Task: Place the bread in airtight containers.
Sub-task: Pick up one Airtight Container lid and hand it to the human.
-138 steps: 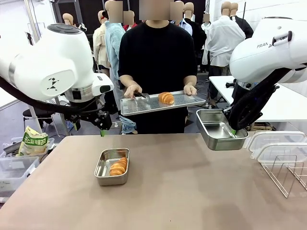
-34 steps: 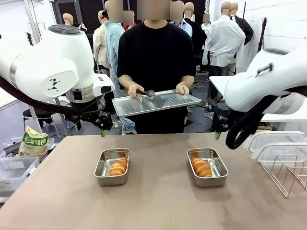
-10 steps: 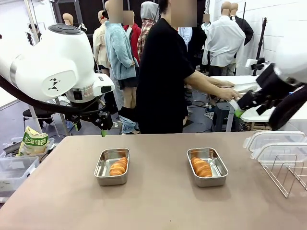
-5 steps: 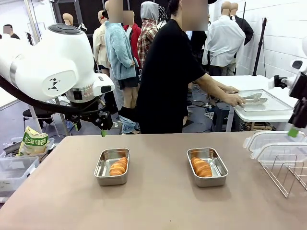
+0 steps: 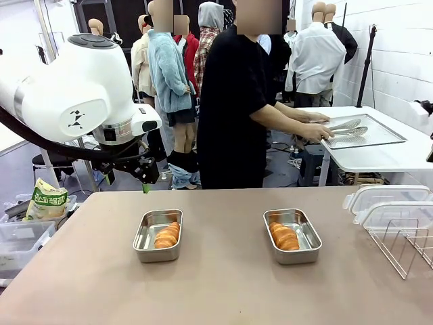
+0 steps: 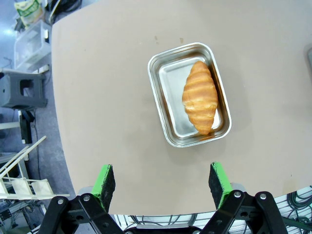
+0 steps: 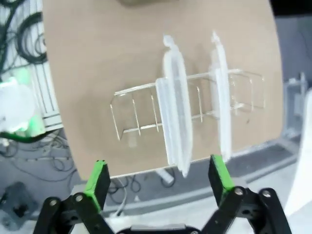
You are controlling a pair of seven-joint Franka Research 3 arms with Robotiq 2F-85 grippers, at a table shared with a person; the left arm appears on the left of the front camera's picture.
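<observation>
Two steel containers sit on the brown table, each holding one croissant. The left container (image 5: 157, 235) holds a croissant (image 5: 167, 235); the right container (image 5: 291, 235) holds the other croissant (image 5: 284, 236). My left gripper (image 6: 163, 180) hangs open above the table's far edge, looking down on the left container (image 6: 168, 92) and its croissant (image 6: 200, 96). My right gripper (image 7: 158, 180) is open and empty, high above two clear lids (image 7: 175, 109) standing upright in a wire rack (image 7: 141, 117). In the front view those lids (image 5: 385, 203) stand at the table's right edge.
The person (image 5: 237, 101) stands turned to a white side table, a hand on the flat baking tray (image 5: 362, 132) with tongs (image 5: 342, 127). The wire rack (image 5: 402, 240) fills the table's right end. A snack bag (image 5: 47, 200) sits at far left.
My right arm has swung up and out of the front view to the right. The person has set the tray down on the side table.
</observation>
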